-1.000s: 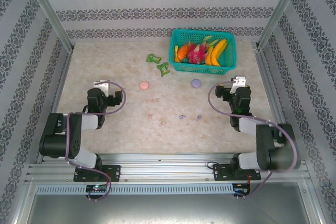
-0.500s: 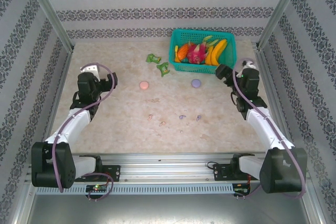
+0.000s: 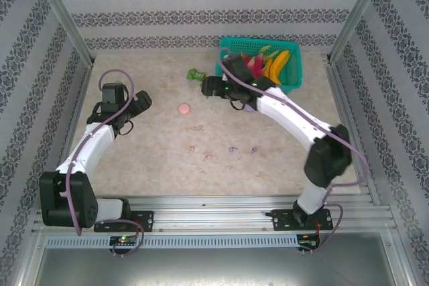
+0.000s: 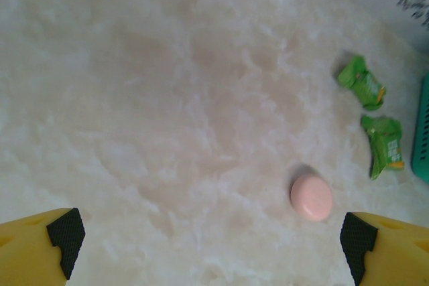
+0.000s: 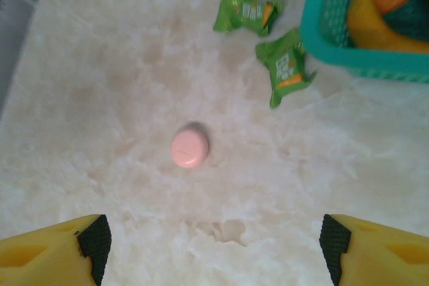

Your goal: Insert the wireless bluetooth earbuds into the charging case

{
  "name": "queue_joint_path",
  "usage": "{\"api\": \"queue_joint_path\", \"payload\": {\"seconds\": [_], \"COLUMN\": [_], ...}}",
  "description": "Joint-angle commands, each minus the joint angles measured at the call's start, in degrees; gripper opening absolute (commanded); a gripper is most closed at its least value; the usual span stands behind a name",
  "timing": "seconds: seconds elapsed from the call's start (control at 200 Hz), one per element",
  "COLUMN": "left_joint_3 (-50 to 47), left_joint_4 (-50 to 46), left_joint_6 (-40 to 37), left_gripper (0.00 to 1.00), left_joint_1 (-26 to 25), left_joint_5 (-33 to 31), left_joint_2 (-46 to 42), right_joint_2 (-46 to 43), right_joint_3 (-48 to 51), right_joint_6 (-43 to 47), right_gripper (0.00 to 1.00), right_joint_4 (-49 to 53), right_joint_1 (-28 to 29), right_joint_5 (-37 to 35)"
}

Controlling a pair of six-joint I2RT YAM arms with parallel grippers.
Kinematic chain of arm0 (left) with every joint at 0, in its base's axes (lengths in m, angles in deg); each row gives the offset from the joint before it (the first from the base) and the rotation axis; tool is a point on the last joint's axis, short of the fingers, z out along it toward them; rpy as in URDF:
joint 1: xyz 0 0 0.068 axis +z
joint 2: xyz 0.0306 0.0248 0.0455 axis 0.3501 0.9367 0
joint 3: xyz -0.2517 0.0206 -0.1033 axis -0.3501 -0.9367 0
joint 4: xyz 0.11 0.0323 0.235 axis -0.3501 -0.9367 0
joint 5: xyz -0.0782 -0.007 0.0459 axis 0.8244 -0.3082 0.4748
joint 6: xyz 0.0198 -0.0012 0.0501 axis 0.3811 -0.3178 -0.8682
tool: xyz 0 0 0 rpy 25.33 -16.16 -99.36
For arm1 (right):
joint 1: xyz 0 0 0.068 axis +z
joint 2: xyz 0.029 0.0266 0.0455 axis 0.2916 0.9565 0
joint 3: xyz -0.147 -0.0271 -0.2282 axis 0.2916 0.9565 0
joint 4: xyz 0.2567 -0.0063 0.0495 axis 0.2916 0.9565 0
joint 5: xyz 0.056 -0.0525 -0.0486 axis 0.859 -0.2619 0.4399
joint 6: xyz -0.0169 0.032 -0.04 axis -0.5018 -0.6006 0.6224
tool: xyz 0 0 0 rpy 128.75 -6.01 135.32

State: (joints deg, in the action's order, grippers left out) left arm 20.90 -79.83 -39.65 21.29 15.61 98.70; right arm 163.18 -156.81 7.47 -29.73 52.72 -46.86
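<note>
The round pink charging case (image 3: 184, 108) lies closed on the marble tabletop; it also shows as the pink case (image 4: 311, 197) in the left wrist view and the pink case (image 5: 190, 147) in the right wrist view. The earbuds lie nearer the front: two pink earbuds (image 3: 192, 149) (image 3: 207, 158) and two purple earbuds (image 3: 232, 149) (image 3: 253, 151). My left gripper (image 3: 142, 102) hovers left of the case, open, fingertips (image 4: 64, 232) wide apart and empty. My right gripper (image 3: 209, 87) reaches in behind the case, open, fingertips (image 5: 332, 236) with nothing between them. The right arm partly hides the purple case.
A teal basket (image 3: 295, 78) of toy fruit stands at the back right, its wall (image 5: 335, 38) close to my right gripper. Green wrappers (image 5: 247, 11) (image 5: 285, 65) lie beside it, and one wrapper (image 3: 195, 74) shows from above. Patterned walls enclose the table.
The right arm swung from the right side across to the back middle, over the wrappers and partly covering the purple case. The left arm unfolded and rose.
</note>
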Motion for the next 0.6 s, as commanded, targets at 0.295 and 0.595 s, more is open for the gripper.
{"api": "queue_joint_path", "payload": {"seconds": [0.295, 0.595], "left_joint_3": [5.1, 3.5], "left_joint_4": [-10.6, -11.0], "left_joint_6": [3.0, 5.7], "left_gripper": [1.00, 1.00], "left_joint_1": [-0.4, -0.3], "left_joint_5": [-1.8, -4.1], "left_joint_2": [6.1, 5.9], "right_joint_2": [30.4, 41.6], "right_joint_3": [-34.1, -44.5], "right_joint_6": [-3.9, -7.8], "right_gripper": [0.82, 0.81], "right_joint_4": [21.4, 19.6], "right_joint_1": [8.0, 9.4], "right_joint_5": [-13.1, -14.1]}}
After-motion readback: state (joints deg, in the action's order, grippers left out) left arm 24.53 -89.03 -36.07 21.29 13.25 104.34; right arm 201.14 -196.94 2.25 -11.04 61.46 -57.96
